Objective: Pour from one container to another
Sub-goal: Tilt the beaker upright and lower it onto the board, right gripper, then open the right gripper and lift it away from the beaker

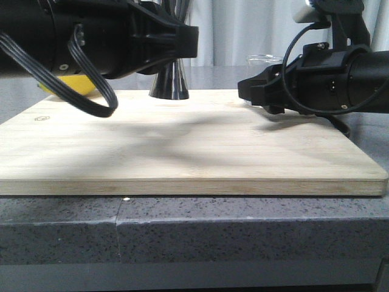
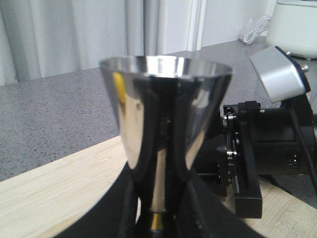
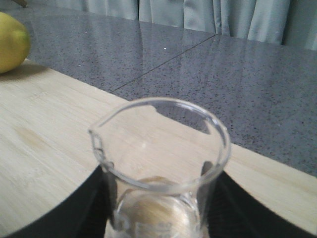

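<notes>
The steel jigger is held upright in the air above the wooden board; its middle is hidden behind my left gripper. In the left wrist view the jigger rises between the black fingers, with the gold band low at its waist. My left gripper is shut on it. The clear glass beaker sits upright between the right fingers, pour lip toward the lemon. My right gripper is shut on it. Only the beaker rim shows in the front view.
A yellow lemon lies at the board's far left, behind the left arm. The board rests on a speckled grey counter. A white appliance and cable stand on the counter beyond the right arm.
</notes>
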Action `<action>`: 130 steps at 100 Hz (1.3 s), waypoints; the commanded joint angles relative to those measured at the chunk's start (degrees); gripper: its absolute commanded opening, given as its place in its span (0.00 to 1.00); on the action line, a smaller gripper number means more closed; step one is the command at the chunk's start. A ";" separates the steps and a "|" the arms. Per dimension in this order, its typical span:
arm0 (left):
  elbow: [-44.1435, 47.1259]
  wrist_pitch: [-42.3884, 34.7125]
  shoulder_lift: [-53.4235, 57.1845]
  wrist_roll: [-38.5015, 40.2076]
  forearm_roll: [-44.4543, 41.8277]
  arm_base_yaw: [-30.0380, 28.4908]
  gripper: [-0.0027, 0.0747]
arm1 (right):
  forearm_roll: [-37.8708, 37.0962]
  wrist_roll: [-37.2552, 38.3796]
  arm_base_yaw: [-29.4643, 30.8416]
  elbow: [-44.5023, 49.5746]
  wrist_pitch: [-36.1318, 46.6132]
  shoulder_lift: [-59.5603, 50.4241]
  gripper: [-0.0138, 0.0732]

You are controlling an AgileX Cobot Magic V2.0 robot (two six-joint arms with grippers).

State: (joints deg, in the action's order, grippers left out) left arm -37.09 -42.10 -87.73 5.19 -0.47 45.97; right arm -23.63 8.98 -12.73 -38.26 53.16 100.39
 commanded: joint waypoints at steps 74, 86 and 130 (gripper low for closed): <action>-1.44 -6.25 2.42 -0.01 0.47 -0.14 0.01 | -0.29 -0.50 0.20 -1.26 5.59 -2.18 0.76; -1.44 -6.25 2.42 -0.01 0.47 -0.14 0.01 | -0.01 -0.50 0.20 -1.26 9.83 -2.29 0.77; -1.44 -6.25 2.42 -0.43 0.47 -4.35 0.01 | 4.96 -3.50 0.20 -1.73 16.47 -6.17 0.77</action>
State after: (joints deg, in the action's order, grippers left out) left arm -37.09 -42.42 -87.73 4.92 -0.47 42.67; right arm -20.35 6.64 -12.73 -38.26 63.86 98.00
